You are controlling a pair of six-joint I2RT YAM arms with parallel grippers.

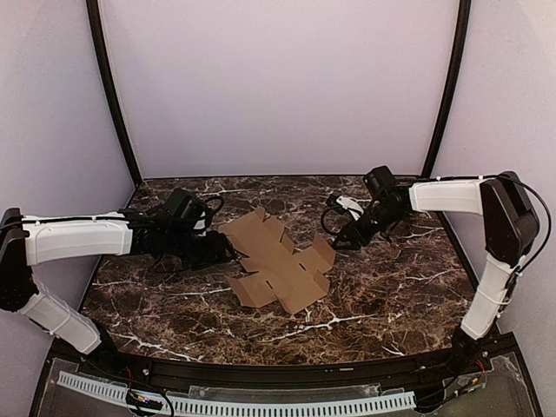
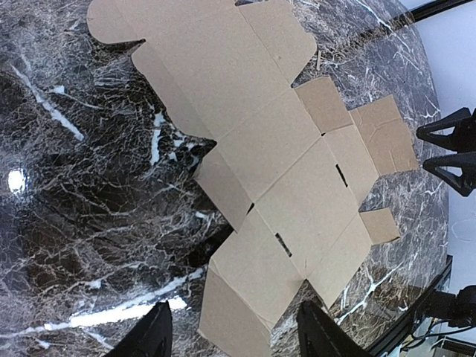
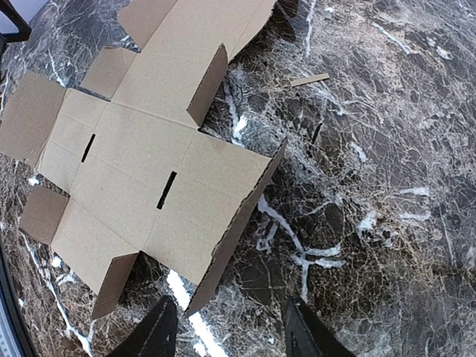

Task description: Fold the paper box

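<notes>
Now, from left to right:

- The left hand (image 2: 232, 329) sits at the left edge of the sheet with its two black fingers spread wide. In its wrist view, the nearest corner panel of the cardboard lies between them. Whether the fingers touch the cardboard cannot be told.
- The paper box (image 1: 278, 261) is an unfolded die-cut sheet of plain brown cardboard. It lies at the middle of the counter (image 1: 391, 295), a dark marble-patterned top with white veins, between the two hands.
- The sheet runs as a row of square panels with smaller flaps and tabs jutting from its sides, and two narrow slots are cut along two parallel creases. Most of it lies flat. The flaps and edge on its right side tilt up off the counter and show their corrugated edge.
- A thin cardboard sliver (image 3: 309, 79) lies on the counter just beyond the sheet.
- The right hand (image 3: 230, 329) is at the sheet's right edge with its fingers also spread apart. It grips nothing, and the raised edge of the sheet ends close to one fingertip.
</notes>
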